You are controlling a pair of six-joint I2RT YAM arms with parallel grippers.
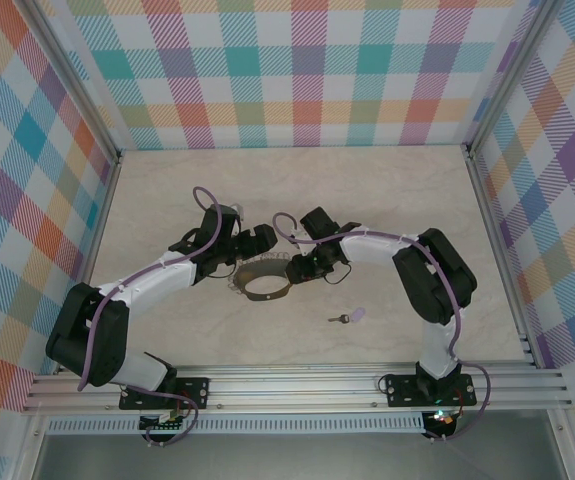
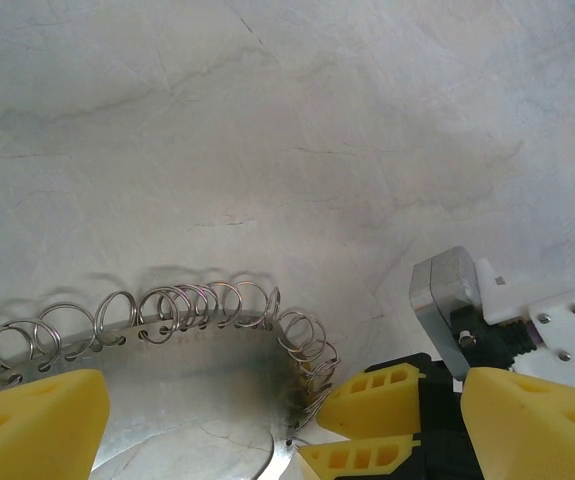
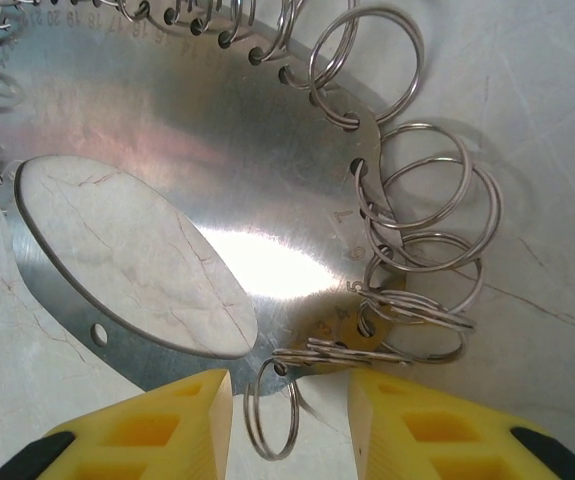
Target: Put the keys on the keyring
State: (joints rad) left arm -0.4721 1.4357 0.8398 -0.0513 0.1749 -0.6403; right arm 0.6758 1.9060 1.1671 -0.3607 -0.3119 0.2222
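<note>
Silver keyring (image 1: 265, 283) was being readied mid-tabletop (image 1: 167, 190): right hand (image 3: 287, 420) narrowly parted around one rim loop, left hand (image 1: 264, 240) wide at 10 o'clock. Lilac key (image 1: 350, 316), untouched at 4 o'clock, probably must be fetched next.

One keyring (image 1: 264, 283), one key (image 1: 349, 316) and two arms (image 1: 157, 285) (image 1: 392, 245) can be counted.
</note>
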